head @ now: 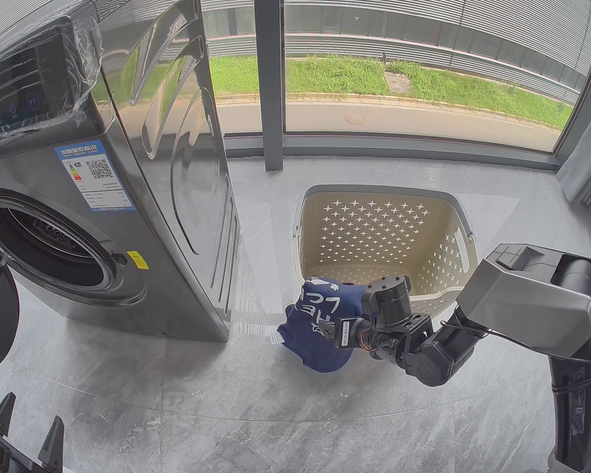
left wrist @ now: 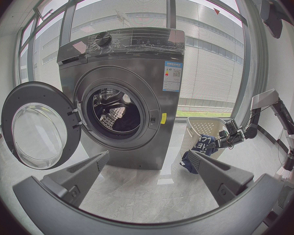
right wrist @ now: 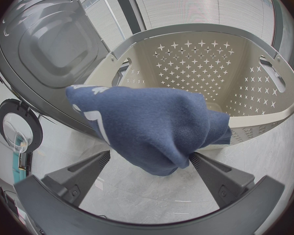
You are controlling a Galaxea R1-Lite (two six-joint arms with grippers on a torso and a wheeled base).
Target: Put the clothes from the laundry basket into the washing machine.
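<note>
right pincer (right wrist: 148, 155) spread at the navy garment (right wrist: 153, 121), draped over the laundry basket (right wrist: 192, 28) rim; pinching only a loose fold could drop it on the floor (right wrist: 147, 193). left pincer (left wrist: 147, 154) spread too.

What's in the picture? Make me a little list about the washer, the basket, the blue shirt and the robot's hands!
Washing machine: door swung open to the side
Laundry basket: on the floor beside the machine
Blue garment: draped over the basket's near rim, hanging outside
Right gripper: fingers open, at the garment
Left gripper: fingers open, low before the machine
</note>
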